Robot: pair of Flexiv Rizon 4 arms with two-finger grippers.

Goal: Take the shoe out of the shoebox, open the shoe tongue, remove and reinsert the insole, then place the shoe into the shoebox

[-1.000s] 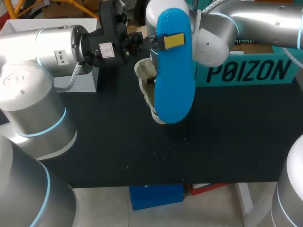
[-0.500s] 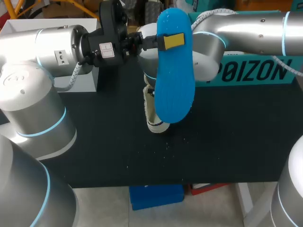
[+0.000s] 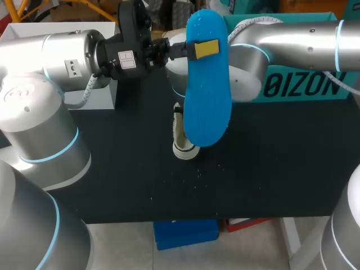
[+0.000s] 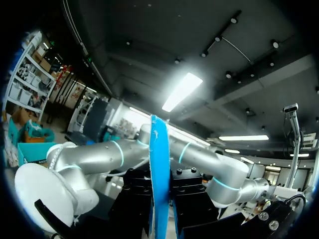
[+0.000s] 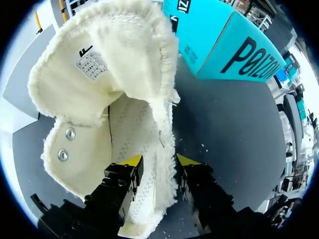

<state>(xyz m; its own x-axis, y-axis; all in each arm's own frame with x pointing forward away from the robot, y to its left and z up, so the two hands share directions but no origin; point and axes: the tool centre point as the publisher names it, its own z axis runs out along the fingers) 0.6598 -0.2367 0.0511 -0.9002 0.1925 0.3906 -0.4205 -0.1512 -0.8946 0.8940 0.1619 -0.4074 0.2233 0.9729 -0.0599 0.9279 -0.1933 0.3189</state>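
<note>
Seen from above, a black tabletop (image 3: pixel 264 169) has two silver arms reaching in over it. The left arm (image 3: pixel 67 56) comes in from the left. The left end effector (image 3: pixel 198 49) is clamped on a bright blue insole (image 3: pixel 208 107). One yellow fingertip (image 3: pixel 206 48) presses flat on the near face of the insole, close to its upper end. The insole is lifted well above the tabletop, long way up and down, and hides much of what lies behind it.

In the left wrist view the insole shows edge-on as a thin blue blade, pinched between the two black fingers.

The right arm (image 3: pixel 298 39) comes in from the right and passes behind the insole. The right end effector (image 5: pixel 158 162) holds a cream canvas shoe (image 5: pixel 114 99). One yellow-tipped finger (image 5: pixel 130 160) is inside the shoe opening and the other is outside, so they grip the shoe's side wall between them. The tongue (image 5: pixel 99 55) is folded wide open, away from the opening, with a small label on its inner face. Two metal eyelets (image 5: pixel 66 144) show on the shoe's side.

From above, only the lower end of the shoe peeks out under the insole. The shoe is out of the teal shoebox (image 3: pixel 304 84), which stands at the back right of the tabletop. Whether the shoe touches the tabletop cannot be told. A white box (image 3: pixel 107 93) sits at the back left.
</note>
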